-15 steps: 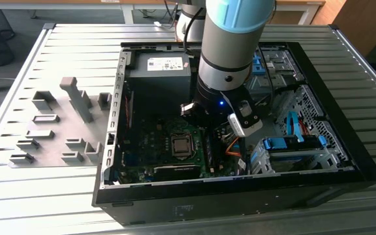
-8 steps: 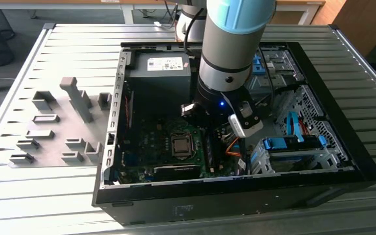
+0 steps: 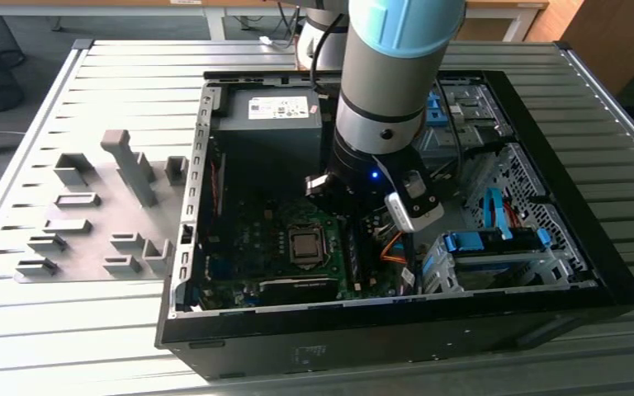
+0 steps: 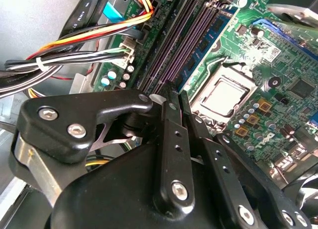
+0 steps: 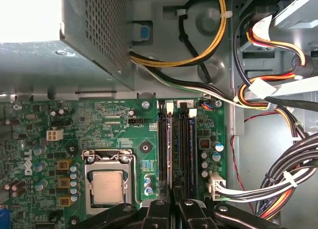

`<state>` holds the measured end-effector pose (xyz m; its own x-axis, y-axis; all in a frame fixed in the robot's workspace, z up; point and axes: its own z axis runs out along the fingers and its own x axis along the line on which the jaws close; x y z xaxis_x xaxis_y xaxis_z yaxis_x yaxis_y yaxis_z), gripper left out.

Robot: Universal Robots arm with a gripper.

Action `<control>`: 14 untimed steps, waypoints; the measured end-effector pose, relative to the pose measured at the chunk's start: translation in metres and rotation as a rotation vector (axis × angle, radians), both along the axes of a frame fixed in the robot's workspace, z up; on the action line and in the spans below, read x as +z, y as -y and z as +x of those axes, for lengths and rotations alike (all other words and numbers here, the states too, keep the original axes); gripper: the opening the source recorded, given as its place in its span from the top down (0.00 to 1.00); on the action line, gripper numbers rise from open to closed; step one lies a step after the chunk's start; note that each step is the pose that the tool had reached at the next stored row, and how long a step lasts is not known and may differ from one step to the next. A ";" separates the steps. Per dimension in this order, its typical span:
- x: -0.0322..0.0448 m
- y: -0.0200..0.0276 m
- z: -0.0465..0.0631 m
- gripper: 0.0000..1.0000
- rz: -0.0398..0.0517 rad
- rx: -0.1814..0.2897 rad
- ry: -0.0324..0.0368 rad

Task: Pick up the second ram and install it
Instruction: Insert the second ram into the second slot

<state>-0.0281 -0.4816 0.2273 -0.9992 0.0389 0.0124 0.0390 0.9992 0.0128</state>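
Note:
The second ram (image 4: pixel 210 34) is a blue-green stick with black chips, standing on edge in a memory slot beside the processor socket (image 4: pixel 224 96). Its near end runs right up to my gripper (image 4: pixel 175 97). In the first wrist view the same stick (image 5: pixel 171 149) shows edge-on among the black slots, leading into the thin gap of the gripper (image 5: pixel 174 205). The black fingers (image 4: pixel 168 139) are drawn together, shut on the stick. In the exterior view the arm (image 3: pixel 378 132) reaches down into the open computer case, over the motherboard (image 3: pixel 295 247).
Bundled cables (image 5: pixel 278 184) run close beside the slots. The grey power supply (image 3: pixel 267 124) sits at the case's far end, and blue drive-bay clips (image 3: pixel 494 241) are on the exterior view's right. A grey holder plate with blocks (image 3: pixel 96 223) lies on the slatted table, on the exterior view's left.

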 end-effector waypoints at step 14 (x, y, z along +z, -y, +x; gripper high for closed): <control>-0.0038 0.0000 0.001 0.86 0.0005 0.028 0.0000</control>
